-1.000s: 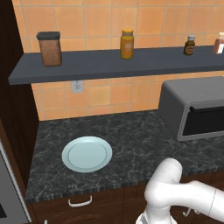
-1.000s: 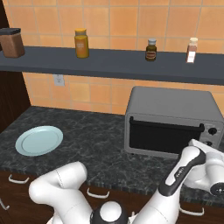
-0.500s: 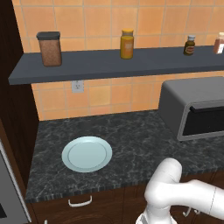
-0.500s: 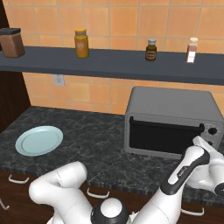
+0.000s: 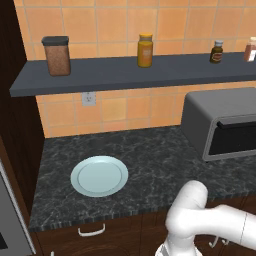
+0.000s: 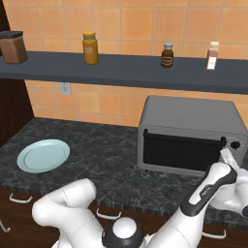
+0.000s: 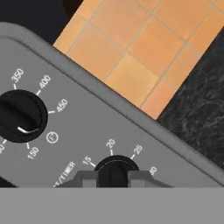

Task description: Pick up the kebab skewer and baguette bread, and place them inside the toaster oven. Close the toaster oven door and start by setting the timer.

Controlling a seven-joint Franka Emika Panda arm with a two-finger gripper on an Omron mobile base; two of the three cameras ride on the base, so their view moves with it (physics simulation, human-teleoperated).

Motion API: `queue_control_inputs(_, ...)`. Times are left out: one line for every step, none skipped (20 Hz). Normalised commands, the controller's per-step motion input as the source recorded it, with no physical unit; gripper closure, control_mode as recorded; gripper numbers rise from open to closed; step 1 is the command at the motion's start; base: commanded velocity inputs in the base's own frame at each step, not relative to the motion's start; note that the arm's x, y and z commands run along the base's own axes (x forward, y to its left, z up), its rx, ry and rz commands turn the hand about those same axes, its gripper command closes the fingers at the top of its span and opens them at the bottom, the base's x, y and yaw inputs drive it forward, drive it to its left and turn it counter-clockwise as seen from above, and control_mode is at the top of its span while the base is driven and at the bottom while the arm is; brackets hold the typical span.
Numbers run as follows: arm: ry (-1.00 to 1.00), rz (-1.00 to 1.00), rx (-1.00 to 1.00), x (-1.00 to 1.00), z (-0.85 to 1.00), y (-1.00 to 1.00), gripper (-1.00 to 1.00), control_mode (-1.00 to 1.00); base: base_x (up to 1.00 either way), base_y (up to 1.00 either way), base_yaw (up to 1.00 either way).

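Dark timer knob [image 7: 116,169] pinched between closed jaws, hand nearer than before.

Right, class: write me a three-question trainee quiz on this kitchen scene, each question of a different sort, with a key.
1. True or false: the toaster oven door is shut.
2. Multiple choice: the gripper is closed on which control? A) the temperature dial B) the timer knob C) the door handle
3. Fill in: the pale blue plate on the counter holds ____.

Key
1. True.
2. B; the fingertips sit on either side of it in the hand view.
3. Nothing.
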Motion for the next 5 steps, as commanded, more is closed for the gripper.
queue_control_inputs(0.0, 0.0, 0.28, 0.0, 0.0, 0.0, 1.0, -1.0, 0.0, 0.0, 0.0)
queue_control_inputs(0.0, -0.01, 0.27, 0.0, 0.0, 0.0, 1.0, -1.0, 0.0, 0.0, 0.0)
queue_control_inputs(0.0, -0.01, 0.29, 0.0, 0.0, 0.0, 1.0, -1.0, 0.0, 0.0, 0.0)
queue_control_inputs(0.0, 0.0, 0.26, 0.0, 0.0, 0.0, 1.0, -1.0, 0.0, 0.0, 0.0)
queue_control_inputs(0.0, -0.02, 0.24, 0.0, 0.01, 0.0, 1.0, -1.0, 0.0, 0.0, 0.0)
